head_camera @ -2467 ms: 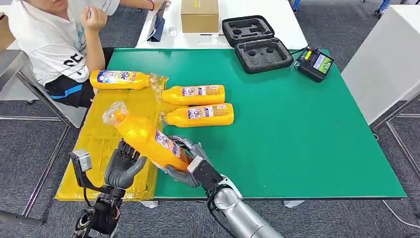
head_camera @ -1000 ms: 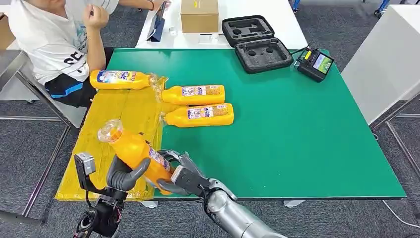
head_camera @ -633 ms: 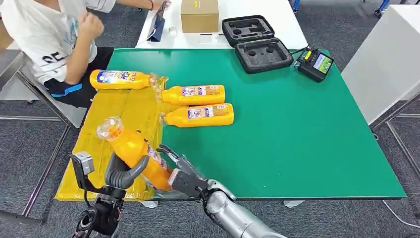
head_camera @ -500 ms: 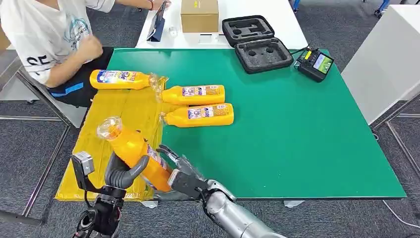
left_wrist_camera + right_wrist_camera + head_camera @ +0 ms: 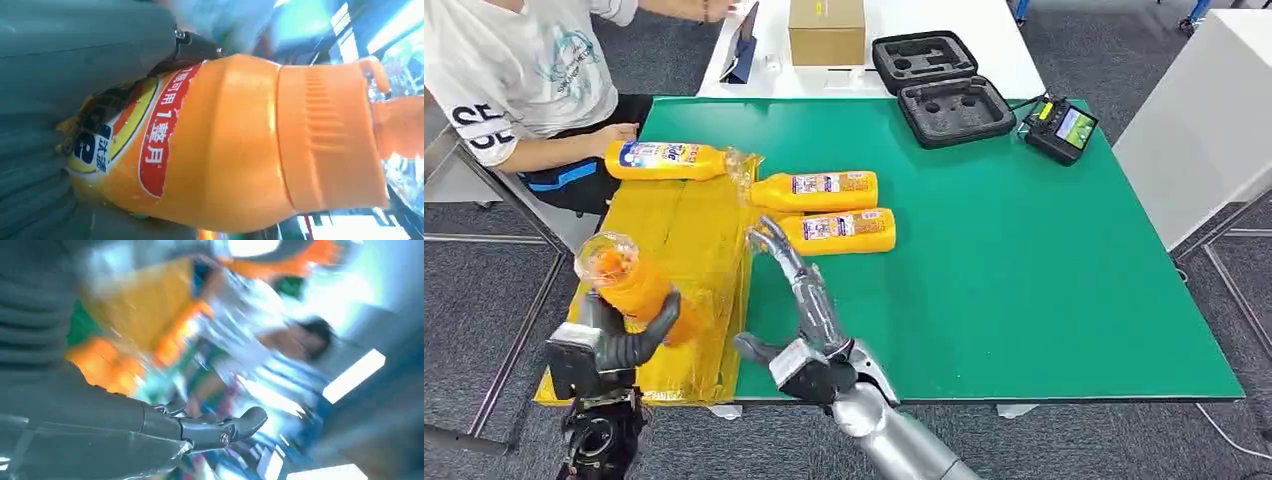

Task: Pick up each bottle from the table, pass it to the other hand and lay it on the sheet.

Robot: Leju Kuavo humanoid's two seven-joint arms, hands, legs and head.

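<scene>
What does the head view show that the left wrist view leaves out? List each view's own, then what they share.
Head view alone: the open right hand with its fingers stretched out over the green table, three bottles lying on their sides, the yellow sheet, the black foam case, and a seated person.
Left wrist view alone: the held bottle's red and yellow printed label and the ribbed orange cap up close.
Both: the left hand gripping the orange bottle.
</scene>
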